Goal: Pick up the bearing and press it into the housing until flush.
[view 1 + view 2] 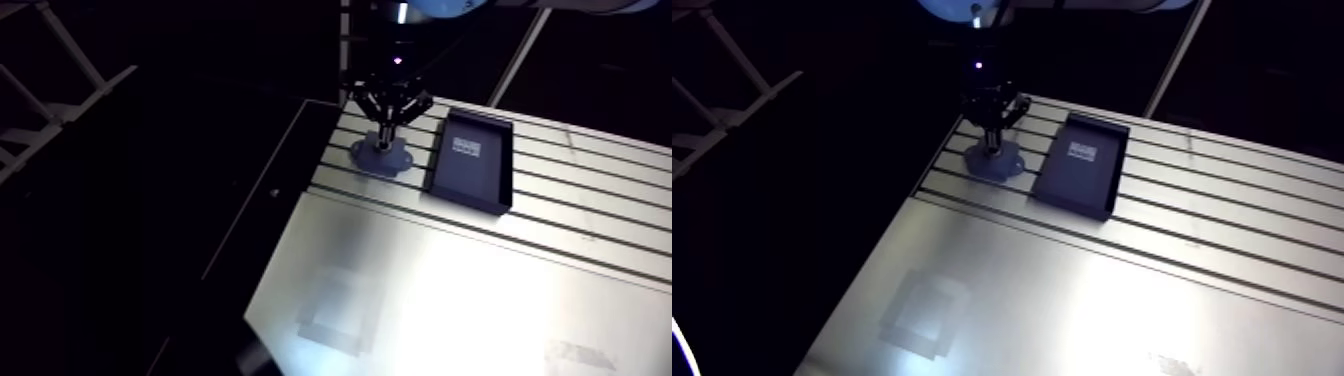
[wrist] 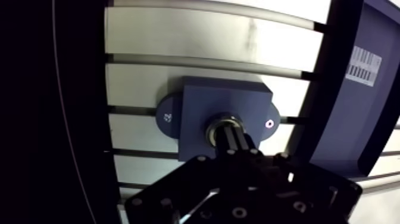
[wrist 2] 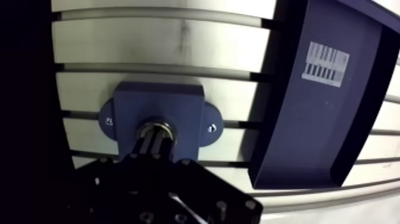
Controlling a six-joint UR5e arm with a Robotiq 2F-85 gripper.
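- Aluminium bench (image 2: pixel 196 36), slotted lengthwise, carries two items near its far corner in the arm view.
- Item 1: dark-blue plastic block housing (image 2: pixel 202 101) with a rounded flange on each side. It sits flat on the bench across several slots. A small bright screw (image 2: pixel 271 124) shows in one flange.
- Item 2: shallow dark-blue rectangular tray (image 3: pixel 309 119) with raised walls, lying just beside the housing and not touching it. A white barcode label (image 3: pixel 325 64) is on the tray floor.
- Task part: silver metal ring bearing (image 3: pixel 156 128) is located in the central bore of the housing. Only its upper rim is visible around the fingertips. Whether it is flush with the housing face cannot be determined.
- Black two-finger gripper (image 2: pixel 233 136) stands vertically over the housing centre. In the wrist view its fingers are closed together, with no gap between them, and their tips rest on the bearing inside the ring's outline.
- In the arm view the gripper comes straight down onto the housing, with the tray off to one side.
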